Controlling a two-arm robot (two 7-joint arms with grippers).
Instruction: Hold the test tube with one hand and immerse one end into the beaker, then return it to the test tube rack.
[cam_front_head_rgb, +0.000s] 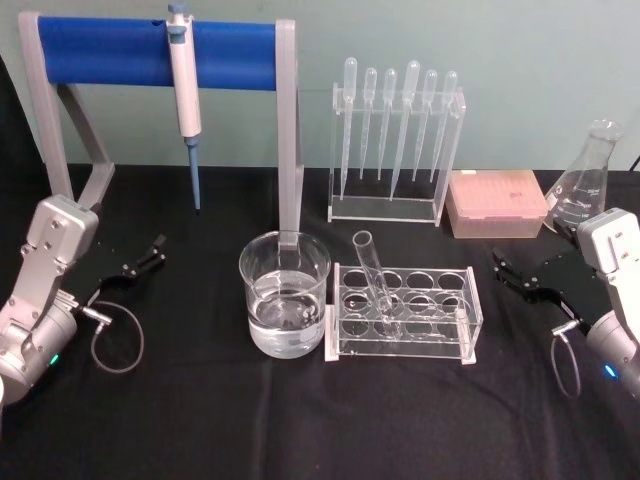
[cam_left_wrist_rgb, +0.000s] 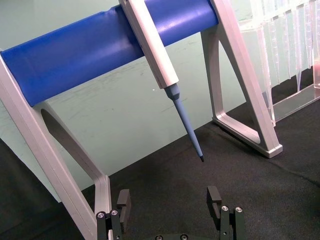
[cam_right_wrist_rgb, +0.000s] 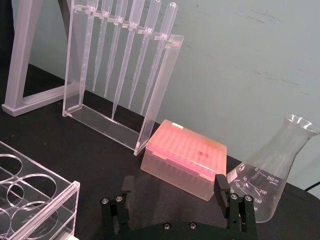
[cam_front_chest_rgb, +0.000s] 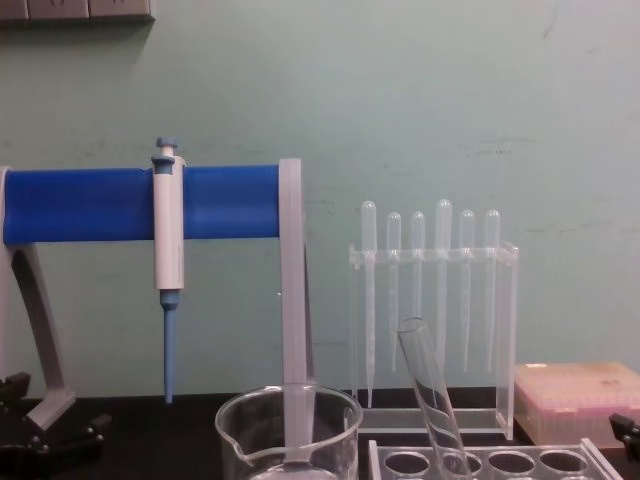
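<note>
So test tube (cam_front_head_rgb: 374, 280) leans in the rack (cam_front_head_rgb: 452, 340), beaker (cam_front_head_rgb: 252, 290) at its 9 o'clock, likely for a short dip, left gripper (cam_front_head_rgb: 152, 253) and right gripper (cam_front_head_rgb: 507, 270) flanking, both spread, empty.

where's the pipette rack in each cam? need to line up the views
Head view: pipette rack at the back, right of centre.
Left wrist view: rack just past the grey stand leg.
Right wrist view: rack between the stand leg and the pink tip box.
Chest view: rack right of centre, behind the test tube.
Shared landmark: that stand leg, next to the rack everywhere.
</note>
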